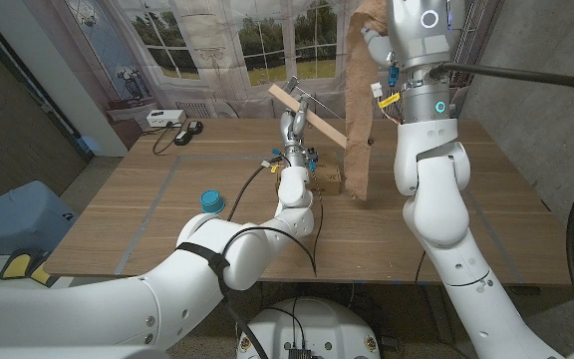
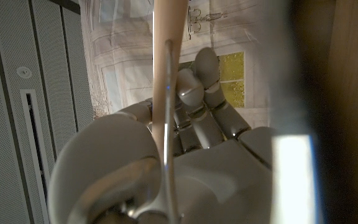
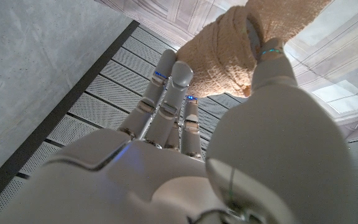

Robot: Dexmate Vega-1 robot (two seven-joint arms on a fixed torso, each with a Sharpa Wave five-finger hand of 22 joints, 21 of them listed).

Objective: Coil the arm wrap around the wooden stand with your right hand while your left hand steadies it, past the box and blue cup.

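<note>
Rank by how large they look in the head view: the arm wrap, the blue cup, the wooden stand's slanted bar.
1. arm wrap, hanging long from the raised right hand
2. wooden stand bar
3. blue cup

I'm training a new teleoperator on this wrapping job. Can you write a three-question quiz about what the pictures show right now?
1. True or false: the blue cup lies tipped over on the table.
2. Which hand holds the arm wrap? A) the left hand B) the right hand C) neither
3. Fill in: the left hand grips the wooden ____.

Key
1. False. It stands on the table, on the robot's left side.
2. B. The right wrist view shows the right hand with its fingers on the bunched tan wrap, whose long end hangs down to the table.
3. stand. It is tilted, not upright.
</note>
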